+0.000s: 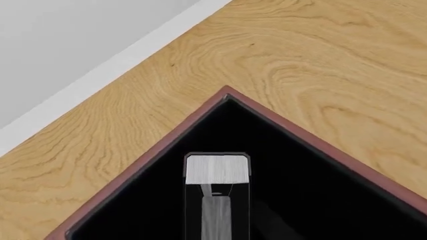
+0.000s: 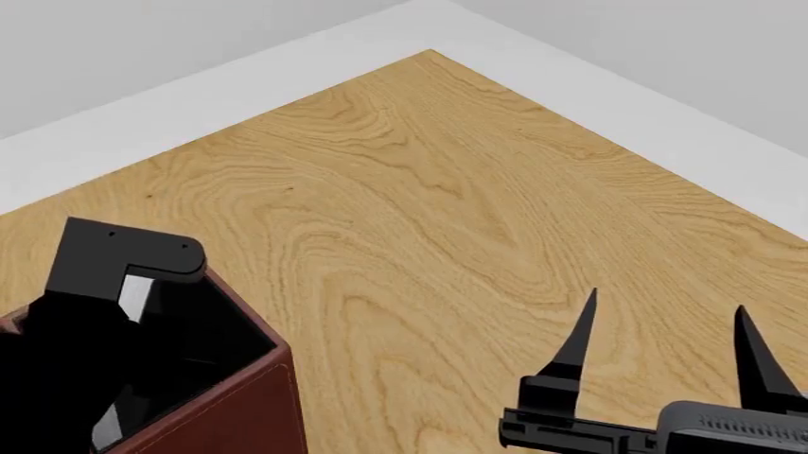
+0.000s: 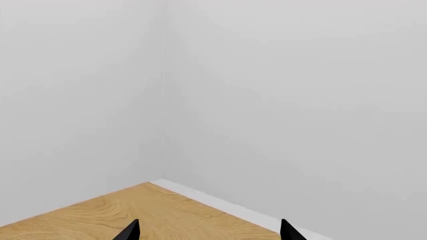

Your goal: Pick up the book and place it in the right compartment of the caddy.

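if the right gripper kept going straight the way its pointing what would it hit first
Nothing close, it seems: the open right gripper points over bare wooden table, and the right wrist view shows only the table's far corner and a plain wall beyond. Probably the wall; depth is unclear.

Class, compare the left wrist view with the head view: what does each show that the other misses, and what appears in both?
Only the left wrist view looks straight down into the caddy, where the book's ribbed white page edges stand upright in the black well. Only the head view shows the right gripper, open above bare table, and the dark left arm over the caddy. Both show the reddish-brown caddy corner, the wooden table and its white border.
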Tool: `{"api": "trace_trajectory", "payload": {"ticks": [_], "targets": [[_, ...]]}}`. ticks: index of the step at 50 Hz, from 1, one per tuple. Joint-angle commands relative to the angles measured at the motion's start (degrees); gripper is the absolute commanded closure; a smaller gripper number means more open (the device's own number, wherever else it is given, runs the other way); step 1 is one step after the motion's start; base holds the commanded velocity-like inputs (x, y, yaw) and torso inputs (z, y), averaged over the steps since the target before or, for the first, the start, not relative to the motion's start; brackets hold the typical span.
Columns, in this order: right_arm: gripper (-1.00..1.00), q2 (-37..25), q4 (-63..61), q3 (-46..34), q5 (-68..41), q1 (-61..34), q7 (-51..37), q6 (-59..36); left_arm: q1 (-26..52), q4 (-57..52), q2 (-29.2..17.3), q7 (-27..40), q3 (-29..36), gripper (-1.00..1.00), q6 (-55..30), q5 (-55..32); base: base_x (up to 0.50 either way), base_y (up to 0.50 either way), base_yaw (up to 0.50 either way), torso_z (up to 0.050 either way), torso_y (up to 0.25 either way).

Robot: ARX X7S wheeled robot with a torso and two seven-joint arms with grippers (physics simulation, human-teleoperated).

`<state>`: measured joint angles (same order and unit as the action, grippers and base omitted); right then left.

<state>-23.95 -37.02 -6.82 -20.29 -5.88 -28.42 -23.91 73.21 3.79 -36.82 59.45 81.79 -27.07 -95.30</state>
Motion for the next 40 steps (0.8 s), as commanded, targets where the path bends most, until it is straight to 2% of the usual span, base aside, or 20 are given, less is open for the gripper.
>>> {"api": "trace_trajectory", "payload": {"ticks": [1,11,12,40], "targets": [[-1.00,0.0,0.5,-0.3,0.0,-0.2,0.0,0.2,-0.1,2.5,0.4,0.4,0.3,1.00,0.8,1.5,0.00,0.00,0.00,0.000,0.000],[-1.00,-0.1,0.5,-0.3,-0.1,-0.2,-0.1,0.2,-0.6,3.8,0.7,0.2,0.4,1.00,0.9,1.5,0.00,0.00,0.00,0.000,0.001],[-1.00,-0.1,0.5,-0.3,-0.1,-0.2,-0.2,0.2,-0.5,3.8,0.7,0.3,0.5,-1.00,0.8,1.7,0.00,0.00,0.00,0.000,0.000],[-1.00,-0.5,0.0,-0.4,-0.5,-0.1,-0.6,0.0,0.4,1.0,-0.2,1.4,-0.4,-1.00,1.0,2.1,0.00,0.00,0.00,0.000,0.000]]}}
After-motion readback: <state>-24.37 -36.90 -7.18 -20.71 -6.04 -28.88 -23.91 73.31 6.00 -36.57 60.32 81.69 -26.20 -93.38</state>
